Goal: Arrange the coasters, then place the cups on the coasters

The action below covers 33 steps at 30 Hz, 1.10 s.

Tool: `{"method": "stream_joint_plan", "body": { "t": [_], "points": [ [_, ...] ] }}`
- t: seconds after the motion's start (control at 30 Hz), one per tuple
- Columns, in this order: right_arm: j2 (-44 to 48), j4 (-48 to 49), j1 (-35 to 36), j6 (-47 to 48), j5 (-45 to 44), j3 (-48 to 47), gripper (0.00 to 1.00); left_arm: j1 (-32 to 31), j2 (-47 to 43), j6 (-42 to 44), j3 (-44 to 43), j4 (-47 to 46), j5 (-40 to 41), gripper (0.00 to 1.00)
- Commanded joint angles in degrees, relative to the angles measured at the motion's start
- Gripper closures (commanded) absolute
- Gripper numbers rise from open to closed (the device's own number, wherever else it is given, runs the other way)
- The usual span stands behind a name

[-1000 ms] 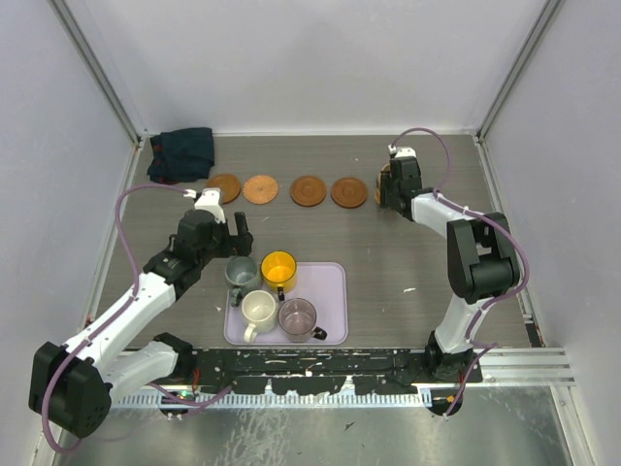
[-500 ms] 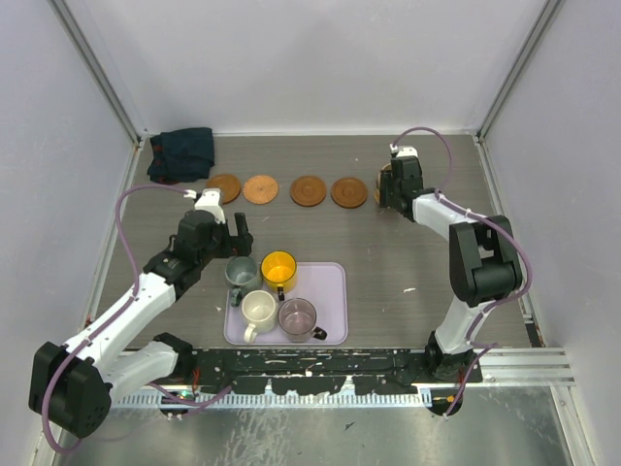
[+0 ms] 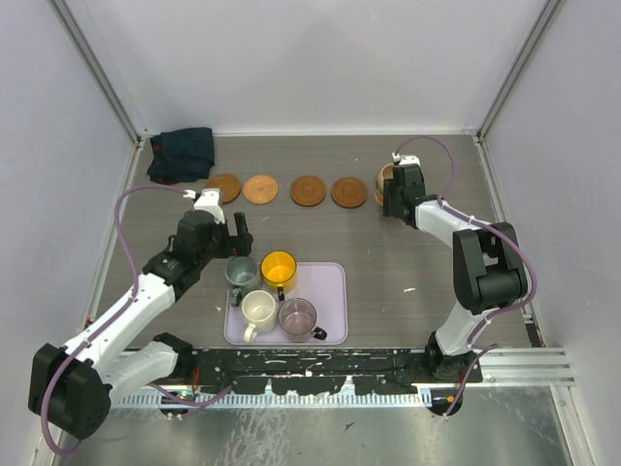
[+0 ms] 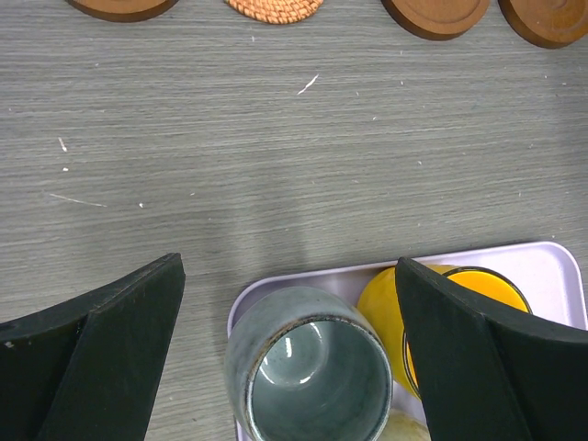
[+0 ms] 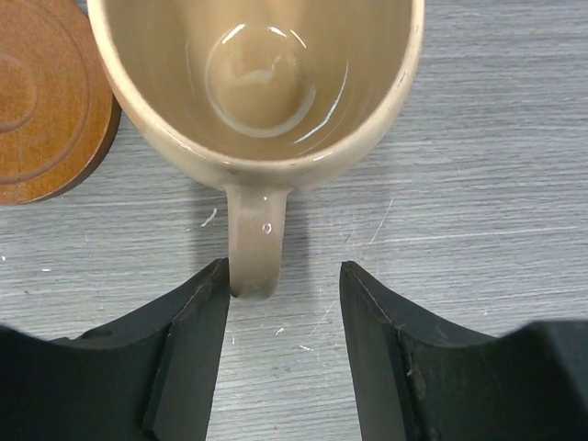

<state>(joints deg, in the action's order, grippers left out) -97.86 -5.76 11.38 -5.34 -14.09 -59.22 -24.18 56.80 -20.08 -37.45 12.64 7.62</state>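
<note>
Four brown coasters (image 3: 260, 188) lie in a row at the back of the table. A tan cup (image 3: 385, 176) stands at the row's right end. In the right wrist view this tan cup (image 5: 257, 83) overlaps the edge of a ringed coaster (image 5: 41, 101); whether it rests on it I cannot tell. My right gripper (image 5: 284, 268) is open just in front of the cup, and the handle (image 5: 253, 243) touches its left finger. My left gripper (image 4: 287, 266) is open, its fingers either side of the grey-green cup (image 4: 308, 367). The yellow cup (image 3: 278, 267), cream cup (image 3: 258, 309) and mauve cup (image 3: 297, 316) share the tray.
The lavender tray (image 3: 330, 291) sits near the front edge between the arm bases. A dark folded cloth (image 3: 181, 153) lies in the back left corner. White walls close in the table on three sides.
My right gripper has shifted slightly toward the front, so more of the tan cup shows from above. The left arm has not moved.
</note>
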Motion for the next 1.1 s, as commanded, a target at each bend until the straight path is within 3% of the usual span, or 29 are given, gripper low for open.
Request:
{"method": "stream_joint_plan", "body": {
  "t": [0.0,0.4,0.73,1.07],
  "points": [
    [3.89,0.86,-0.21,-0.97,-1.72,0.7,0.44,0.28,-1.75,0.57,0.1,-2.2,-0.56,0.01],
    [5.18,1.7,-0.26,-1.47,-3.8,1.53,0.45,0.3,-2.63,0.3,0.45,-1.86,-0.74,0.01],
    [11.2,-1.9,0.29,-3.7,8.63,2.85,0.43,0.28,-3.4,0.3,0.63,-1.33,-0.53,0.01],
    [22.34,-17.31,12.57,-4.15,13.58,2.24,0.38,0.28,-3.08,0.42,-0.3,-0.15,-1.57,0.0]
  ]
}}
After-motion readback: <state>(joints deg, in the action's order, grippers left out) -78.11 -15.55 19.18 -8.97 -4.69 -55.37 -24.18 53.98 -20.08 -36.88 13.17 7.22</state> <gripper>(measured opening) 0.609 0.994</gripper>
